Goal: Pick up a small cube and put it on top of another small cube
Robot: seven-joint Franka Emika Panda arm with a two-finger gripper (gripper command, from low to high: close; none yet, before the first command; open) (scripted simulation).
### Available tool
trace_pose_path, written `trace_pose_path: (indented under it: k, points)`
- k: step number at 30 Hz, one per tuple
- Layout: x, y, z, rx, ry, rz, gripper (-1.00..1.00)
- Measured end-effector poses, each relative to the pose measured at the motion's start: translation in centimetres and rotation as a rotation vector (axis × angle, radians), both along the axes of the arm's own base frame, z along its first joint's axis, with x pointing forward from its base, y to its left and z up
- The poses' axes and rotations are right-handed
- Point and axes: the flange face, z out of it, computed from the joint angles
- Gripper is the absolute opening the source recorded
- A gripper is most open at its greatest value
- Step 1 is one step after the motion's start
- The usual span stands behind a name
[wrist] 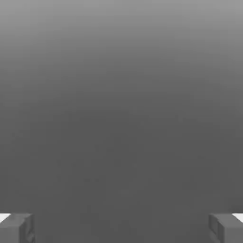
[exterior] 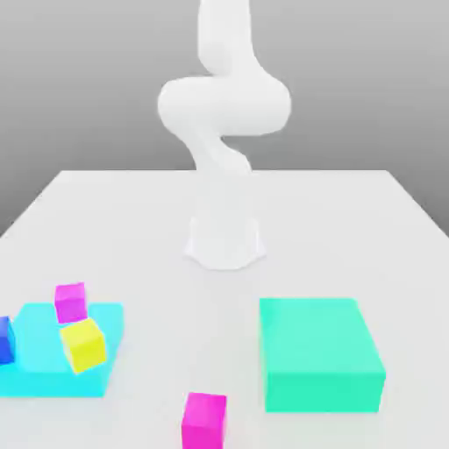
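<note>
At the exterior view's left edge, around eight o'clock, a dark blue cube (exterior: 5, 340) is cut off by the frame. It sits on a flat cyan slab (exterior: 39, 379) beside a yellow cube (exterior: 83, 344), and one small magenta cube (exterior: 71, 301) rests at the slab's far edge, just behind the yellow one. The other magenta cube (exterior: 204, 420) stands alone on the white table (exterior: 131, 219) at six o'clock, its lower part cropped. A large green block (exterior: 320, 353) lies at four o'clock. My white arm (exterior: 224, 114) rises from its base at centre, its top cut off. My claw (wrist: 121, 228) stands wide apart, its fingertips (wrist: 16, 228) at opposite corners of the hand view, gripping nothing, touching nothing.
</note>
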Motion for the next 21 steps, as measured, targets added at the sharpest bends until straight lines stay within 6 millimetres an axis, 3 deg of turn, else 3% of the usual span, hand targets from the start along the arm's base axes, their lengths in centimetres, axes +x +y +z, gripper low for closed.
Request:
trace_pose_path:
  k: [5,10,15,21]
  points:
    - [5.8,-0.5,-8.5,0.007,0.145,-0.019,0.00]
    - [9.7,-1.0,-17.5,0.014,0.285,-0.037,0.00]
    - [11.6,-1.5,-27.1,0.022,0.425,-0.056,0.00]
    - [11.4,-2.1,-38.6,0.033,0.593,-0.080,0.00]
